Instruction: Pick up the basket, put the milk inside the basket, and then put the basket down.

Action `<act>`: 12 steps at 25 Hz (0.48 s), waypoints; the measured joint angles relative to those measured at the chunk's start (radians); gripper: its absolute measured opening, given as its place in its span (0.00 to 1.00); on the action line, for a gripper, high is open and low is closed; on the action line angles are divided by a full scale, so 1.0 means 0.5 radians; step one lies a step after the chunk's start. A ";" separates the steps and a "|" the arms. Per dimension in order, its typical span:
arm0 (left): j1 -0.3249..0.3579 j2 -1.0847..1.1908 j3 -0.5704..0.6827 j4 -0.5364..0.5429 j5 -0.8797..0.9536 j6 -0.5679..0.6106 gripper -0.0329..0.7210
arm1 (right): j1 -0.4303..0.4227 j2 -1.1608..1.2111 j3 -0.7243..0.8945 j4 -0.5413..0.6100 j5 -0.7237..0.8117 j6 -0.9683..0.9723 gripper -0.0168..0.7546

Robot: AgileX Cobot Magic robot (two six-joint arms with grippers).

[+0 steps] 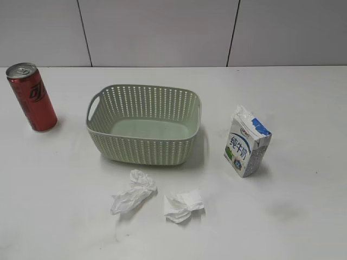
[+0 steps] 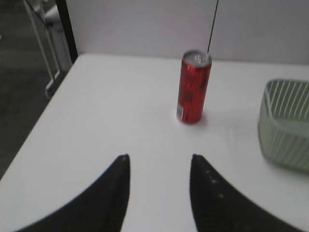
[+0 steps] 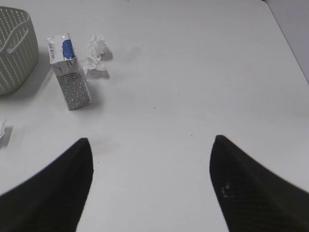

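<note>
Pale sage-green basket (image 1: 143,123) standing upright near the middle of the white worktop (image 1: 293,216), nothing inside, lattice walls and a cut-out handle on its left end in plain view. Milk (image 1: 246,142) upright to the right of the basket, apart from it, white with blue top and blue characters, a green patch low on the front, top flap a bit crumpled. Red soda can (image 1: 31,97) upright far left, well apart from the basket. Two crumpled tissues in front of the basket: left tissue (image 1: 133,192) just below the front wall, right tissue (image 1: 184,205) beside it, neither touching the basket. From the left wrist: left pincer (image 2: 159,162) with dark fingers (image 2: 113,195) spread moderately, holding nothing, poised over bare worktop, soda can ahead and the basket's corner at the right edge. From the right wrist: right pincer (image 3: 150,142) spread wide, dark fingers (image 3: 248,186) far apart, holding nothing, over bare worktop; milk ahead at upper left, barcode side facing, a tissue just behind it, basket wall and handle at the far left edge. Neither pincer in contact with basket or milk. No arm visible in the exterior view.
</note>
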 joint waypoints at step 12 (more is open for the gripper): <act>-0.008 0.984 -0.259 -0.062 -1.217 -0.015 0.90 | 0.000 0.000 0.002 0.000 0.000 0.000 0.76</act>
